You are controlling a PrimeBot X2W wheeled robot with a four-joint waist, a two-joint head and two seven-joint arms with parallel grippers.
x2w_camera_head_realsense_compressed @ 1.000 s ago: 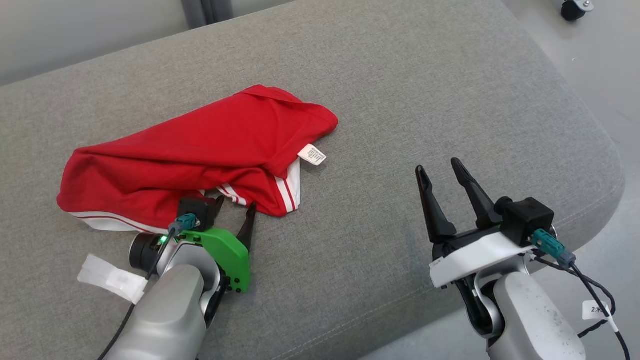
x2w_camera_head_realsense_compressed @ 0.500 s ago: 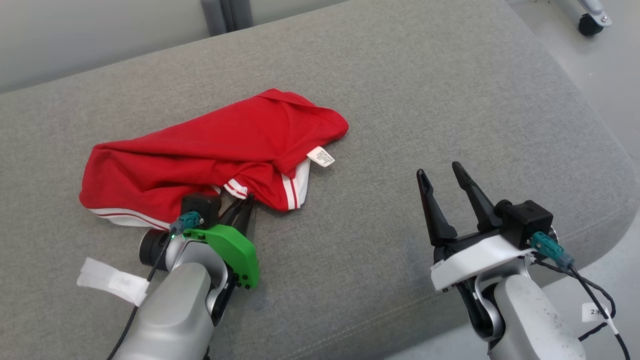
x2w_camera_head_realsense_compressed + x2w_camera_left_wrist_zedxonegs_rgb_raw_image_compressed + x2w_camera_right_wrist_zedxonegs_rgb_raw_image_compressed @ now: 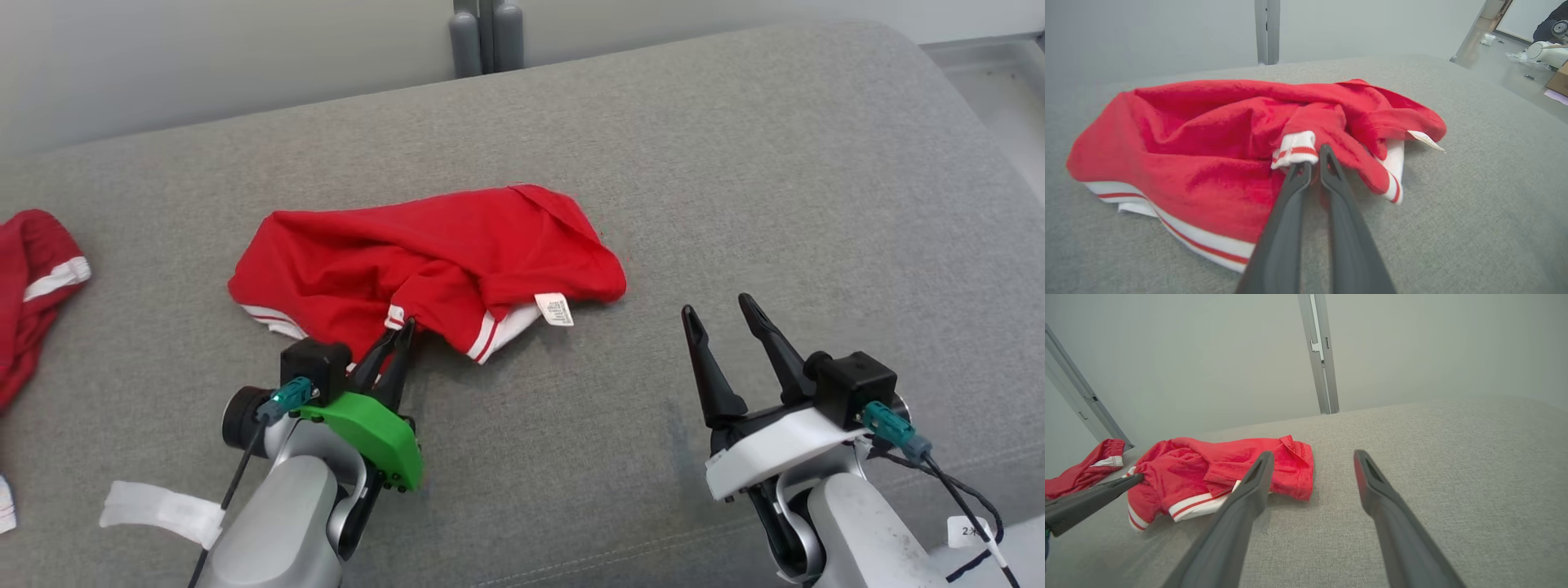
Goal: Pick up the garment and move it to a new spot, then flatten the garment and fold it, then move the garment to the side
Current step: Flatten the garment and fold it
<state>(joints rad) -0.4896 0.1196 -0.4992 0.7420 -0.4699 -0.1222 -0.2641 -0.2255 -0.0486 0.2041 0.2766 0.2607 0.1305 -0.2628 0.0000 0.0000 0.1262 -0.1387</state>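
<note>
A crumpled red garment with white striped trim lies on the grey cushioned surface. My left gripper is shut on its near edge. In the left wrist view the garment bunches up around the gripper, whose tips pinch a white striped cuff. My right gripper stands open to the right of the garment, apart from it. The right wrist view has the garment to the left beyond that gripper, with the left gripper at its edge.
A second red piece of clothing lies at the far left of the surface, also seen as a red heap in the right wrist view. A white tag hangs off the garment's near right. A pale wall with a grey post stands behind.
My left gripper has gone from open to shut on the garment's striped edge, and the cloth has bunched up. The head camera has turned left. My right gripper has shifted and turned a little.
</note>
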